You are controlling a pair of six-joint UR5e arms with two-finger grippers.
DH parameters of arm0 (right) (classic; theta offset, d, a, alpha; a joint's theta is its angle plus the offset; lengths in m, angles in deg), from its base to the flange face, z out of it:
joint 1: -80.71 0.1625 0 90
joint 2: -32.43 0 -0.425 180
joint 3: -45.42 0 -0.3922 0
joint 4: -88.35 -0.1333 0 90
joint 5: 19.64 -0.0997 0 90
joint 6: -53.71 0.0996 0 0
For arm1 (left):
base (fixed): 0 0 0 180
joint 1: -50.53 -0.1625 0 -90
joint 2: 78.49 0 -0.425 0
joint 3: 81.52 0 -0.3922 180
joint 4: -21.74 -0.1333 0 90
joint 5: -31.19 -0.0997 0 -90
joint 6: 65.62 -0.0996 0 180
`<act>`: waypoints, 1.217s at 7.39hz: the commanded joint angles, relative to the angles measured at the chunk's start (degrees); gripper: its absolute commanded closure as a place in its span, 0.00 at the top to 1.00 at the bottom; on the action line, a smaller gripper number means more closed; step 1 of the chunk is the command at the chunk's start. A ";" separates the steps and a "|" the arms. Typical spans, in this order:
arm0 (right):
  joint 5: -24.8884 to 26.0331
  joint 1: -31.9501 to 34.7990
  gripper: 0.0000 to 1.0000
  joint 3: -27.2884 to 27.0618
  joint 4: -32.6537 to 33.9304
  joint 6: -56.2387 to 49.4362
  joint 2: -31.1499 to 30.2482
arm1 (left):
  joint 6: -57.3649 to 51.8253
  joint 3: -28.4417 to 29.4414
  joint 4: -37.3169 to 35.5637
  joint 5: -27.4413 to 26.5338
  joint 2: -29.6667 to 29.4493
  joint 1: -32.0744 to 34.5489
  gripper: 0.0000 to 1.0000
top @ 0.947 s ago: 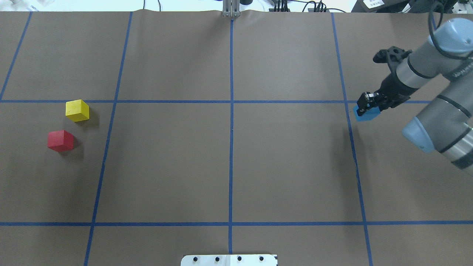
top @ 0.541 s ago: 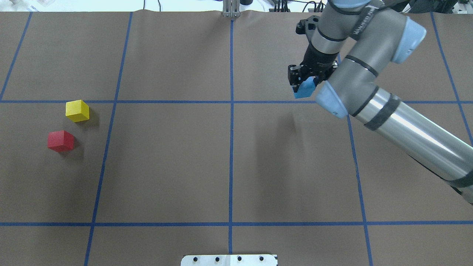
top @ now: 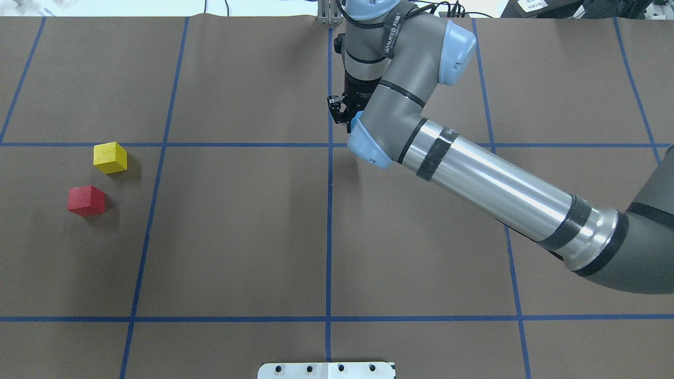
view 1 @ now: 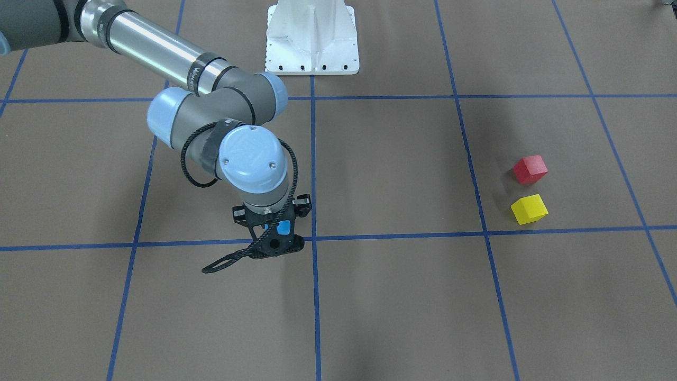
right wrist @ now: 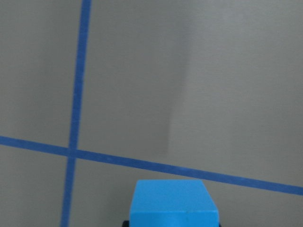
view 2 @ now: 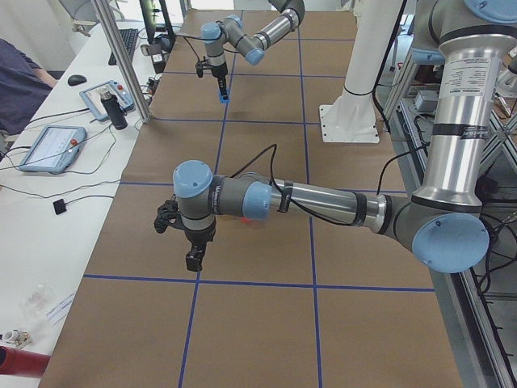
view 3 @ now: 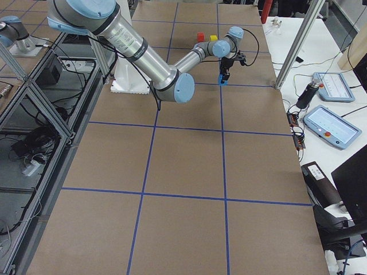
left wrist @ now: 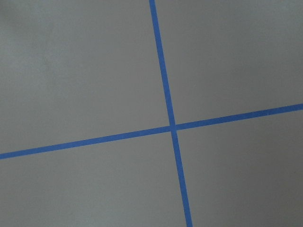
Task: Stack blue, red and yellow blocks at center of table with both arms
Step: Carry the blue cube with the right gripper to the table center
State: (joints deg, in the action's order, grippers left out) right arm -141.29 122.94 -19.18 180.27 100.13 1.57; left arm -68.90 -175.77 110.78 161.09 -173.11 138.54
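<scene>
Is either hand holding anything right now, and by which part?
The right hand holds the blue block, apparently by opposite sides. The left hand holds nothing.

The right arm (top: 489,184) stretches from the near right to the table's middle line on the far side, its wrist bent straight down. The right gripper (view 1: 278,235) points at the table, fingers clamped on the blue block (view 1: 284,228). The left arm (view 2: 323,202) reaches out high above the table at the left end. The left gripper (view 2: 194,257) points down, and its jaw state cannot be made out.
</scene>
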 commanded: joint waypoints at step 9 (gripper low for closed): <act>3.53 -5.24 0.99 3.44 -7.99 15.37 0.81 | 4.34 1.96 1.05 0.01 -1.09 -0.65 1.00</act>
State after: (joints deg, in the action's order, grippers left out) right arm -137.45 117.09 -14.55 171.99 115.28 3.22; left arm -64.87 -173.80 111.90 161.10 -173.97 137.94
